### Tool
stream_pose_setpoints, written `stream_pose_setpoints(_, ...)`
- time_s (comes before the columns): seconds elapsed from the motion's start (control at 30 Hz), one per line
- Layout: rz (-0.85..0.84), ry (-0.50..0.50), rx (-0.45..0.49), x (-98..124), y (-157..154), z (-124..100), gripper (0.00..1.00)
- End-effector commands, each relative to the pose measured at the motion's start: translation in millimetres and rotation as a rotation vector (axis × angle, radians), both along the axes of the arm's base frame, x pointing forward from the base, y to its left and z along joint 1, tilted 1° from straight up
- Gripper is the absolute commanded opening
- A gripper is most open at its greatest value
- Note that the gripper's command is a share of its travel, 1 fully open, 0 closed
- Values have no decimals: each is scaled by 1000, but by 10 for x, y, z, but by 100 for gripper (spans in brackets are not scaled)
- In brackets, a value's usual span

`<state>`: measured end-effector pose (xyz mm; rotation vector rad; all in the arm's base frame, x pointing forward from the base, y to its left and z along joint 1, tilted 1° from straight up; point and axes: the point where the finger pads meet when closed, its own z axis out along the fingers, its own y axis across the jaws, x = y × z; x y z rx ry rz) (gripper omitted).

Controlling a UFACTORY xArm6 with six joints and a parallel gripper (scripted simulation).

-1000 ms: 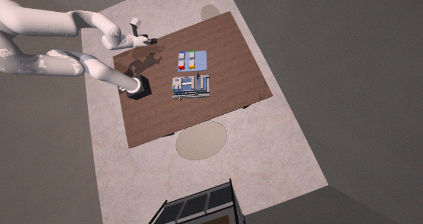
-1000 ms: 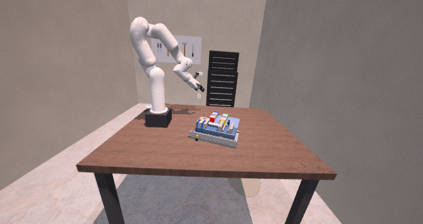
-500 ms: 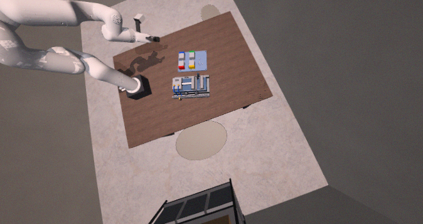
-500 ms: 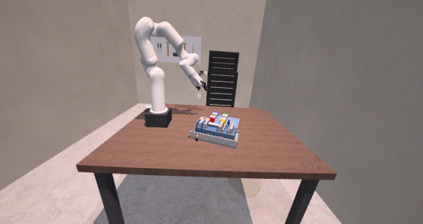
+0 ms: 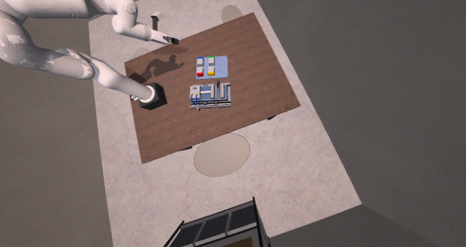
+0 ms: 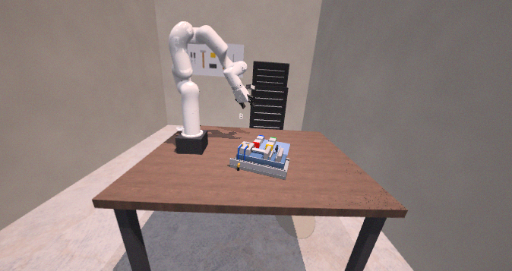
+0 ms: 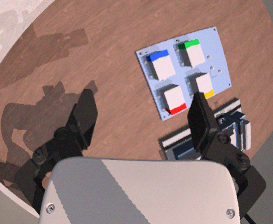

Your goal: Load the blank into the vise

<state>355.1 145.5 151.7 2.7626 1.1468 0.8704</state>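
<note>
Now the gripper (image 7: pixel 140 132) hangs high above the table (image 5: pixel 242 122), with its two black fingers spread wide and nothing between them. Seen from the top, it sits over the table edge on the arm's side of the infeed plate (image 5: pixel 222 67), well apart from it, and its shadow falls on the wood between that edge and the plate.

The light blue infeed plate carries four blanks in two rows. The blank with the yellow end (image 5: pixel 211 70) lies flat on the plate, in the corner nearest to the milling vise (image 5: pixel 210 95); its painted end points toward the vise. On the same plate, the blank with the green end (image 5: pixel 211 60) lies just beyond it, away from the vise. The blank with the red end (image 5: pixel 200 70) lies beside the yellow one, on the side nearer to the robot base (image 5: pixel 153 96), and the blank with the blue end (image 5: pixel 200 61) lies beyond the red one. The four stand apart (small gaps show between them in the wrist view).

The vise stands just beside the infeed plate, on its own raised plate (image 6: pixel 258 169). The space between its jaws holds no blank. Blue hoses (image 5: pixel 193 97) leave the end block nearer to the robot base.
</note>
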Motion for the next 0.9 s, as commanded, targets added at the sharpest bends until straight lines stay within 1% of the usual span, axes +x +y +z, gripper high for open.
stream_pose_setpoints(0.0,82,111,-11,121,-88,69,100)
stream_pose_setpoints(0.2,82,111,-11,121,-88,69,100)
stream_pose_setpoints(0.23,41,70,-68,134,-93,79,100)
stream_pose_setpoints(0.53,148,226,-152,368,-294,206,100)
stream_pose_setpoints(0.77,148,226,-152,368,-294,206,100)
stream_pose_setpoints(0.8,143,222,-167,383,-306,215,100)
stream_pose_setpoints(0.87,168,258,-184,435,-351,243,100)
